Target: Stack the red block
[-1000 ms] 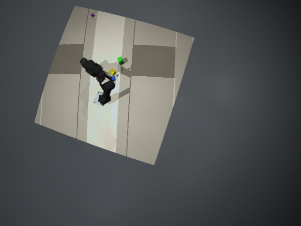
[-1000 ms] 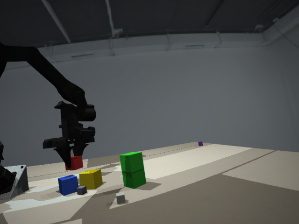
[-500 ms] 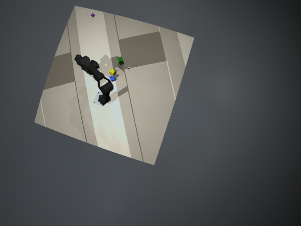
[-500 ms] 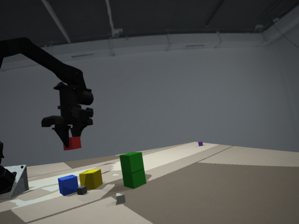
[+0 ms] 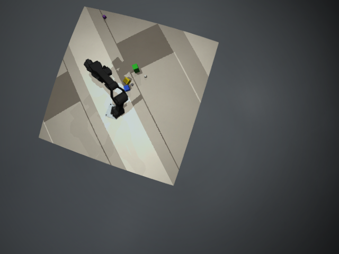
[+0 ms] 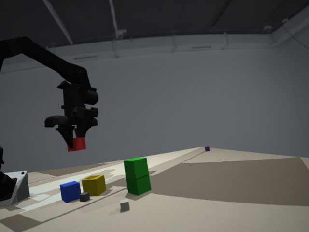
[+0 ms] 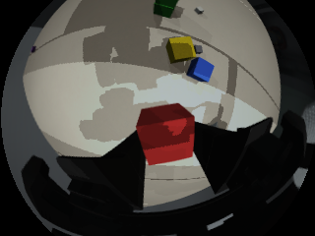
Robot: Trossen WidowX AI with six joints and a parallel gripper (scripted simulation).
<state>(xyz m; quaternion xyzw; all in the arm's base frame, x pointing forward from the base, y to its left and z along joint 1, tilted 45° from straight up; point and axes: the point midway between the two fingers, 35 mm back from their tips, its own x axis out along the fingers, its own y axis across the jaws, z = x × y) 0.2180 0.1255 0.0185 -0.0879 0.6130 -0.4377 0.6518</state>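
The gripper [image 6: 76, 142] is clamped on the red block [image 6: 78, 144], holding it in the air well above the table top [image 6: 224, 204], with the fingers [image 6: 66, 136] pointing down. In the exterior view the block hangs at about ten o'clock from the green tower [image 6: 137, 176], higher than the tower's top and well apart from it. The tower, two green cubes stacked upright, stands on the table. At its eight o'clock sit a yellow cube [image 6: 93, 185] and a blue cube [image 6: 70, 191], near each other, with a small dark grey cube [image 6: 84, 196] just in front of them. A small light grey cube [image 6: 124, 205] lies near the tower's base, and a tiny purple cube [image 6: 207, 148] sits at the table's far corner.
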